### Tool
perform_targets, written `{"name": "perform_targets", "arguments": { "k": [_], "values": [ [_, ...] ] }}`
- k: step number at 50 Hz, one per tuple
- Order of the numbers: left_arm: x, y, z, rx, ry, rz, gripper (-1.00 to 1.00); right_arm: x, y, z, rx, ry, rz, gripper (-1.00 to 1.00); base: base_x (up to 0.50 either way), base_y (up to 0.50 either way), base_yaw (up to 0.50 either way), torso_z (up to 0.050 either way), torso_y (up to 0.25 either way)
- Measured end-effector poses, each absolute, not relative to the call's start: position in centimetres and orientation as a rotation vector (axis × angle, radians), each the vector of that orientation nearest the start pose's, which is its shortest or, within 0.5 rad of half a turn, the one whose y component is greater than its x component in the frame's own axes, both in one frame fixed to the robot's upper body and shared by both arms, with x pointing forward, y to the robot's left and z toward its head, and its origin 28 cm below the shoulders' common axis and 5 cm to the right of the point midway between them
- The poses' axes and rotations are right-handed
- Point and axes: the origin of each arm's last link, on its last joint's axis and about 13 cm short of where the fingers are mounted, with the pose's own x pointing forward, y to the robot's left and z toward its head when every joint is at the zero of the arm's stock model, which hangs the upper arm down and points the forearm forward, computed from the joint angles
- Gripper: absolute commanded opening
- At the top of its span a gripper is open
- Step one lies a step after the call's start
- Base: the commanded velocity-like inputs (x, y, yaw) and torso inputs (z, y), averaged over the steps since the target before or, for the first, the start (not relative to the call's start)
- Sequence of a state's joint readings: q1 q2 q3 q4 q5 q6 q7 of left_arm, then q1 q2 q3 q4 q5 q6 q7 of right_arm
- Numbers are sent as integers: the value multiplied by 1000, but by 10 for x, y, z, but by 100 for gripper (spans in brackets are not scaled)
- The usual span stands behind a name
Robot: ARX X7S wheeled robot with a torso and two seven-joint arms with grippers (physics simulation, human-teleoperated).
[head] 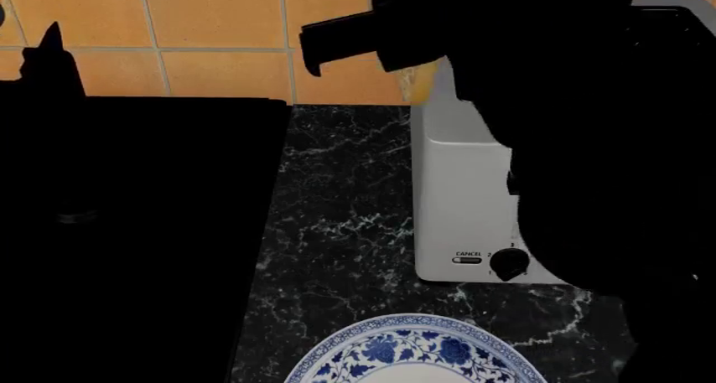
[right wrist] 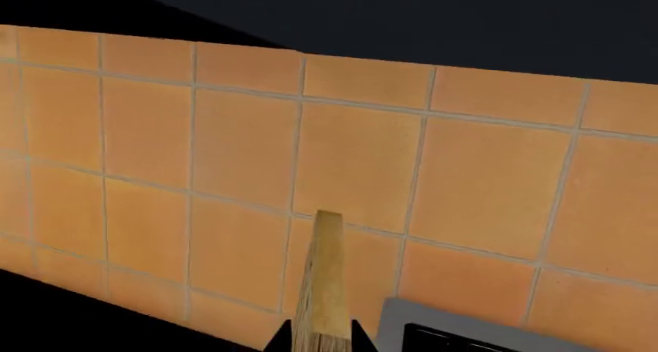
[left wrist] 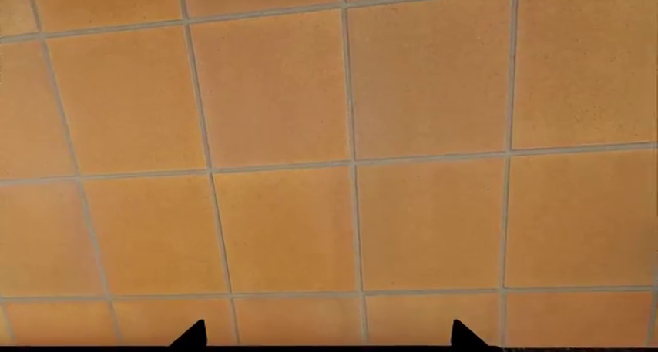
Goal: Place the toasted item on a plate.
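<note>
The toasted item is a thin golden-tan slice seen edge-on in the right wrist view. My right gripper is shut on its lower end, a dark fingertip on each face. It hangs above the white toaster. In the head view only a yellow corner of the toasted item shows under my black right arm. The plate, white with a blue floral rim, lies on the counter at the near edge, in front of the toaster. My left gripper is open, facing bare wall tiles.
An orange tiled wall backs the black marble counter. The toaster's knob and a CANCEL button face the plate. A black stovetop fills the left of the head view, and my right arm covers its right.
</note>
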State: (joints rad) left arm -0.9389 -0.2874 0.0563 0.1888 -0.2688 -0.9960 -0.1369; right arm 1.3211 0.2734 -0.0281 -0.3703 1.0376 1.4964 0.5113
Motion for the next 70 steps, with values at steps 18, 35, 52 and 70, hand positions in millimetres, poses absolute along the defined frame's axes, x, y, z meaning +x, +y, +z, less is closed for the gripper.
{"name": "perform_targets", "arguments": {
  "k": [18, 35, 52, 70],
  "values": [
    [322, 260, 255, 82, -113, 94, 100, 193, -96, 346, -103, -190, 383, -100, 0, 0, 0, 0, 0],
    [322, 262, 253, 82, -108, 103, 100, 147, -97, 329, -103, -146, 444, -100, 0, 0, 0, 0, 0],
    [323, 263, 250, 111, -106, 102, 100, 122, -95, 306, -121, -72, 483, -100, 0, 0, 0, 0, 0],
    [324, 263, 245, 115, -100, 111, 100, 122, -96, 287, -125, -7, 494, -100, 0, 0, 0, 0, 0]
  ]
}}
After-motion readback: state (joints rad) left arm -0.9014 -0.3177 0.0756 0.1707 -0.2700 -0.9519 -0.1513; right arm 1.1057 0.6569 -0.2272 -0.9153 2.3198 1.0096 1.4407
